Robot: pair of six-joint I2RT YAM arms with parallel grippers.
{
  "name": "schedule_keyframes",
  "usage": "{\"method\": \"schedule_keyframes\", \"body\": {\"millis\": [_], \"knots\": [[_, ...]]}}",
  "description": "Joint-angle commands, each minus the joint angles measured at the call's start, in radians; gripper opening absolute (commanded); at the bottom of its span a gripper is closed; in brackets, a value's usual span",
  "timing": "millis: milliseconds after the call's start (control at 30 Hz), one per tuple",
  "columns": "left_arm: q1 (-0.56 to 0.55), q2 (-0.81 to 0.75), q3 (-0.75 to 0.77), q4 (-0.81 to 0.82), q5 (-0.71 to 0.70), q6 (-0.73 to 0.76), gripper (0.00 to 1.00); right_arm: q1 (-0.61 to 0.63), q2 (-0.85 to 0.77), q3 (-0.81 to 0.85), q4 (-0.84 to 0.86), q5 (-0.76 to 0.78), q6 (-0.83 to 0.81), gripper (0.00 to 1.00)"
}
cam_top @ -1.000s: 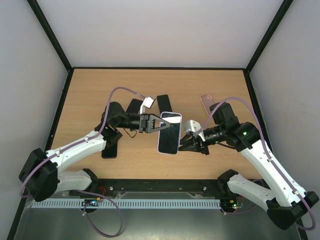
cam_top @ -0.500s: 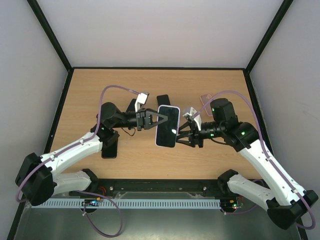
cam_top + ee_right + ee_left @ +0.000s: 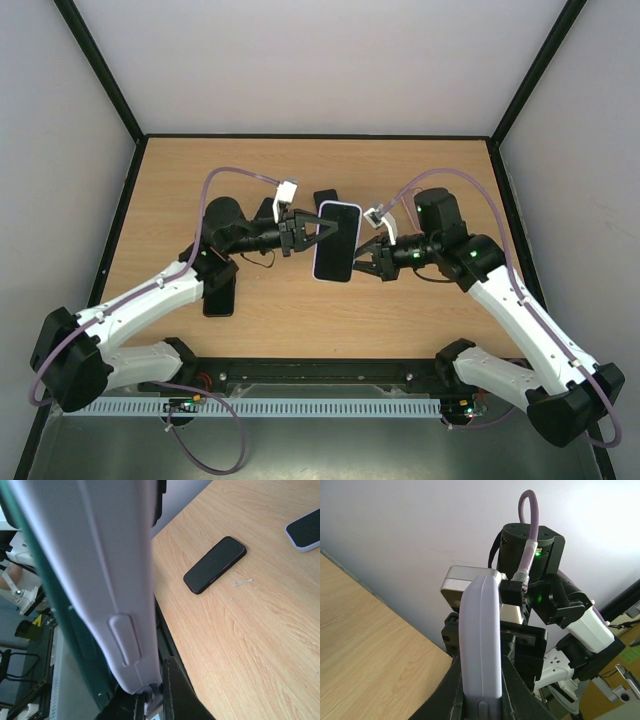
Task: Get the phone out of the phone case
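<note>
A phone with a dark screen in a pale lilac case [image 3: 336, 241] is held in the air above the table's middle, between both arms. My left gripper [image 3: 318, 231] is shut on its left edge; in the left wrist view the lilac case edge [image 3: 480, 645] stands between my fingers [image 3: 517, 690]. My right gripper [image 3: 362, 262] is shut on its right edge; in the right wrist view the case side with its button [image 3: 105, 580] fills the frame, pinched at the bottom.
Several other phones lie on the wooden table [image 3: 200, 180]: a black one [image 3: 219, 297] at the left, dark ones [image 3: 325, 198] behind the held phone, a pink one [image 3: 412, 196] at the right. The black phone also shows in the right wrist view [image 3: 215, 564].
The cased phone, already held in the air, has moved slightly back. The right gripper went from beside the phone to gripping its edge.
</note>
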Motion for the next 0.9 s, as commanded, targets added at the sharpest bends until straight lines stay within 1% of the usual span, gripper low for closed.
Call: {"method": "schedule_keyframes", "body": {"millis": [0,67,167,300,367,467,567,633,733,867], "knots": [[-0.045,0.035,0.036,-0.140,-0.030,0.035,0.03,0.009,-0.017,0.006,0.192,0.025,0.018,0.02],[-0.034,0.045,0.035,-0.141,-0.049,0.045,0.03,0.006,-0.026,-0.008,0.158,0.051,0.007,0.02],[-0.028,0.066,0.018,-0.130,-0.082,0.062,0.03,0.002,-0.042,-0.051,0.140,0.134,-0.009,0.02],[-0.015,0.117,-0.029,-0.055,-0.115,0.052,0.03,-0.014,-0.045,-0.115,0.147,0.254,-0.007,0.02],[-0.008,0.140,-0.052,-0.025,-0.148,0.046,0.03,-0.036,-0.034,-0.146,0.152,0.257,-0.009,0.02],[0.001,0.188,-0.069,0.027,-0.179,0.039,0.04,-0.086,-0.013,-0.193,0.168,0.219,0.005,0.02],[0.013,0.262,-0.068,0.089,-0.166,0.018,0.05,-0.130,0.009,-0.232,0.181,0.198,0.007,0.02],[0.019,0.309,-0.069,0.130,-0.166,0.004,0.11,-0.147,0.023,-0.252,0.178,0.208,-0.005,0.02],[0.029,0.371,-0.067,0.196,-0.158,-0.023,0.10,-0.180,0.032,-0.282,0.196,0.202,-0.004,0.02],[0.042,0.456,-0.053,0.286,-0.118,-0.071,0.13,-0.194,0.039,-0.295,0.216,0.211,-0.005,0.02]]}}
